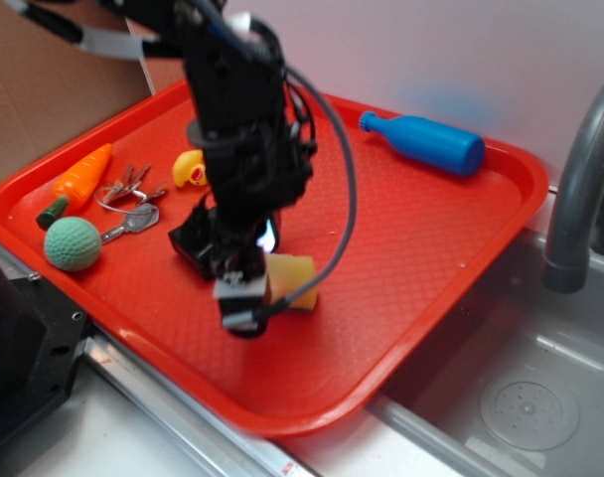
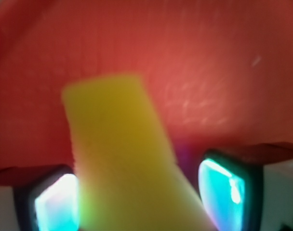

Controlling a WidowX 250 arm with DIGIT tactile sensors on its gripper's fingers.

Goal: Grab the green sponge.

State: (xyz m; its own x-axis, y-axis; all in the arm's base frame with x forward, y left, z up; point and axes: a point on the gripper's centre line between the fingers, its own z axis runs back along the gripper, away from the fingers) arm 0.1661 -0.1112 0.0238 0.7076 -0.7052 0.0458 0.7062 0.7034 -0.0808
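Note:
The green sponge (image 1: 294, 280) is a yellow foam block standing on edge near the middle of the red tray (image 1: 421, 248). My gripper (image 1: 257, 298) points down over it with the sponge between its fingers. In the wrist view the sponge (image 2: 120, 159) fills the gap between the two pads and leans to one side. The left pad (image 2: 55, 204) presses against it, and the right pad (image 2: 223, 192) meets it only low down. The sponge's dark scouring face is not visible.
The glossy black block (image 1: 195, 243) on the left of the gripper is one of its fingers. A green knitted ball (image 1: 72, 244), keys (image 1: 128, 204), a toy carrot (image 1: 78, 182) and a small yellow duck (image 1: 190, 169) lie at the tray's left. A blue bottle (image 1: 426, 142) lies at the back. A sink and faucet (image 1: 580, 189) are on the right.

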